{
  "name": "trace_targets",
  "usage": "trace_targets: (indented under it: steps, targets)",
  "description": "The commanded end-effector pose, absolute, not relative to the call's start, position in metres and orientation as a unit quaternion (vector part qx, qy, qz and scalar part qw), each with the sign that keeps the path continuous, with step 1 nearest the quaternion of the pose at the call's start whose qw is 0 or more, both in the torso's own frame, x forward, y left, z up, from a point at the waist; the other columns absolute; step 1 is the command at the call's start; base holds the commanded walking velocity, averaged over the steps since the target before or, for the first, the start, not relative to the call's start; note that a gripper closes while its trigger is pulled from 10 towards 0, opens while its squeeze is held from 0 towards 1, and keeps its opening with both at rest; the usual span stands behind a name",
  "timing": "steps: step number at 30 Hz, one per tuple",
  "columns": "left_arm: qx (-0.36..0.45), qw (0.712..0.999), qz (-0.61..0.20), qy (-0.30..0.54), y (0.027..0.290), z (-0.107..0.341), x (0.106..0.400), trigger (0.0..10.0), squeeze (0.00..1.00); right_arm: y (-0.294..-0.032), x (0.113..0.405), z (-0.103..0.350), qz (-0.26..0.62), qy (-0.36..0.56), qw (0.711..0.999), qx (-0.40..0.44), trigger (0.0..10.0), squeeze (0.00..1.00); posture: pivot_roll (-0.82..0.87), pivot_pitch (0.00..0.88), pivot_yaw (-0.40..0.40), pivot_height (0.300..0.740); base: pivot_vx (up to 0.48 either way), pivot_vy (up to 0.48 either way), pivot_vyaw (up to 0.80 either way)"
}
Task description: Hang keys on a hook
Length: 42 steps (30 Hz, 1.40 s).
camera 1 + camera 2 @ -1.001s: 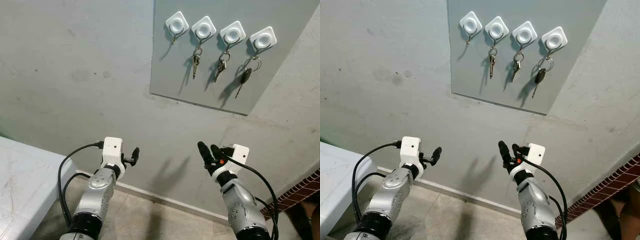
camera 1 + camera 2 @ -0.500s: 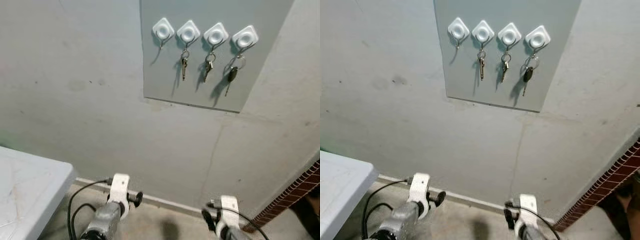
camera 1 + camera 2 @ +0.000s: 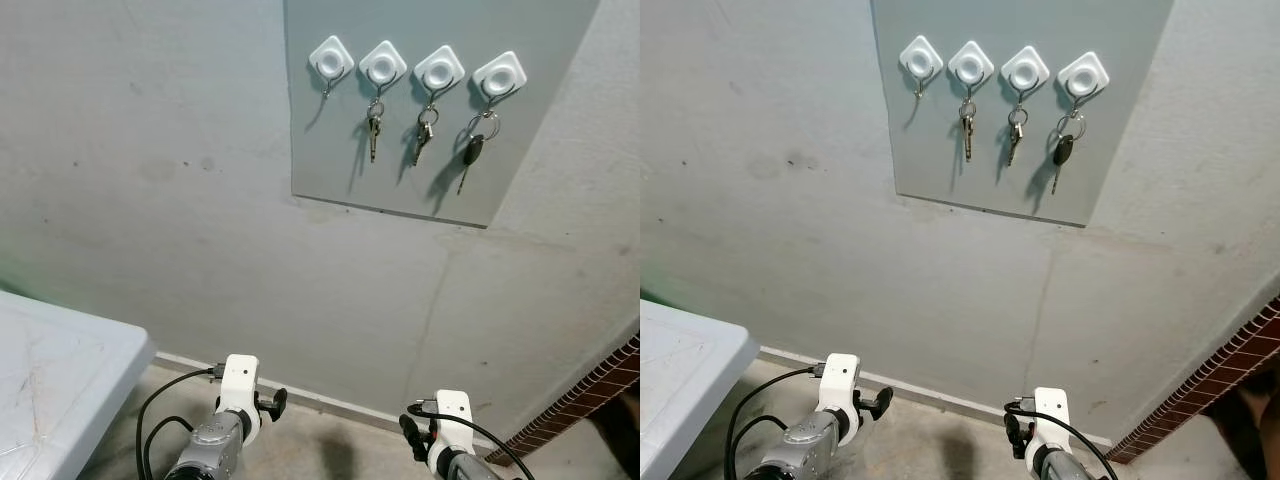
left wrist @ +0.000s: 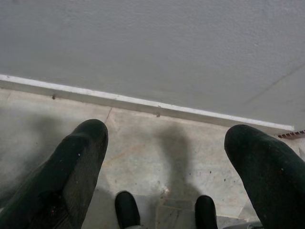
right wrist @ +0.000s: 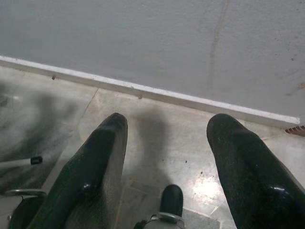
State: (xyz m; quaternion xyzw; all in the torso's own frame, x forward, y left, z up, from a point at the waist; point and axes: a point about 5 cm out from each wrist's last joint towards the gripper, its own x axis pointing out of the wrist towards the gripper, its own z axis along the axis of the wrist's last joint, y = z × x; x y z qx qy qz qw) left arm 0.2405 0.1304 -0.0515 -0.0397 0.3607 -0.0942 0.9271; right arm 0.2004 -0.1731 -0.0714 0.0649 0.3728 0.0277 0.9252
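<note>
Low in front of the robot, the left gripper (image 3: 270,405) and the right gripper (image 3: 410,436) both hang down near the floor (image 4: 143,143) with their fingers spread wide and nothing between them, so neither carries a key. Farther off on the wall, a grey board (image 3: 330,150) holds four white hooks: the leftmost hook (image 3: 330,58) is bare, while key sets (image 3: 372,128) hang from the other three. The hanging step looks finished or paused, and the empty grippers have been lowered away from the hooks.
</note>
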Motion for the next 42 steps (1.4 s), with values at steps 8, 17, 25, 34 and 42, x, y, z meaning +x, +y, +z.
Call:
trace_targets:
  steps: [8,17,25,34,42]
  targets:
    - [-0.038,0.929,-0.096,0.356,0.133,-0.049,0.244,10.0,0.0,-0.174,0.201,-0.071,0.025,0.372,0.926,0.064,10.0,0.0,-0.1,0.0,0.015,0.74,0.0,0.0,0.0]
    - [-0.04,0.929,-0.095,0.355,0.134,-0.049,0.244,10.0,0.0,-0.174,0.199,-0.072,0.026,0.374,0.925,0.064,10.0,0.0,-0.1,0.0,0.014,0.74,0.0,0.0,0.0]
    - [-0.031,0.923,-0.094,0.371,0.138,-0.056,0.234,10.0,0.0,-0.176,0.191,-0.077,0.029,0.39,0.919,0.053,10.0,0.0,-0.1,0.0,0.008,0.74,0.0,0.0,0.0]
    - [-0.012,0.909,-0.085,0.409,0.149,-0.071,0.21,10.0,0.0,-0.18,0.172,-0.086,0.029,0.425,0.904,0.039,10.0,0.0,-0.1,0.0,0.003,0.74,0.0,0.0,0.0]
    - [0.004,0.899,-0.099,0.426,0.151,-0.077,0.199,10.0,0.0,-0.18,0.166,-0.089,0.027,0.438,0.898,0.04,10.0,0.0,-0.1,0.0,-0.013,0.74,0.0,0.0,0.0]
